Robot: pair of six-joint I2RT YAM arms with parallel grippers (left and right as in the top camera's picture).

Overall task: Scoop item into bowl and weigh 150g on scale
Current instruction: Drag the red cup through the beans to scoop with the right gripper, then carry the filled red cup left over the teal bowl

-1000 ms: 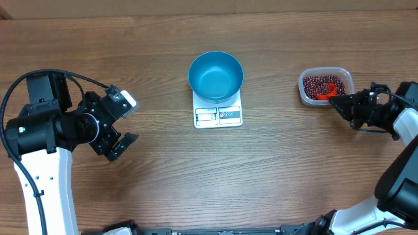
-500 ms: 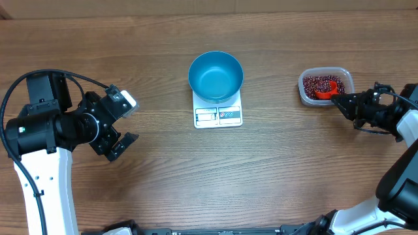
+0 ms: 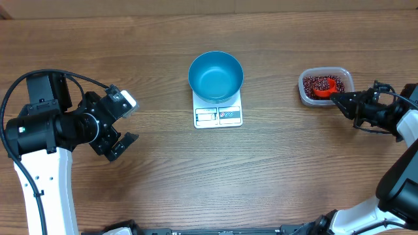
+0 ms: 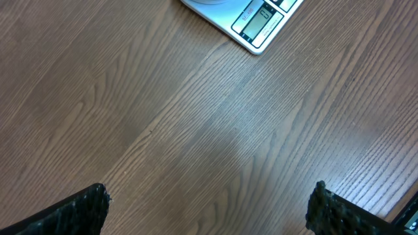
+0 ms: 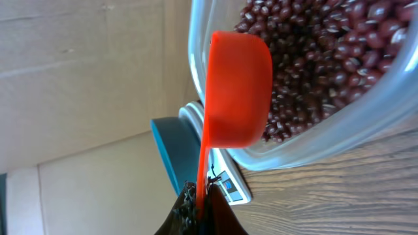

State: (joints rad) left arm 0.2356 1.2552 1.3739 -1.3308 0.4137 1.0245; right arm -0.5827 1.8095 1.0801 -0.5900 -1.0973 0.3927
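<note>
Right wrist view: right gripper is clamped on the thin, stiff handle of the scoop, its cup over the beans in the tub. Beans are loose and light and will likely roll, so the cup must stay level. Left gripper gapes wide, empty. Bowl sits on the scale.

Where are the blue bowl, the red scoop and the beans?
blue bowl (image 3: 215, 77): overhead view, on its bare inside bottom.
red scoop (image 5: 236, 91): right wrist view, on the outside of its cup.
beans (image 5: 326, 59): right wrist view, on the middle of the heap.
</note>
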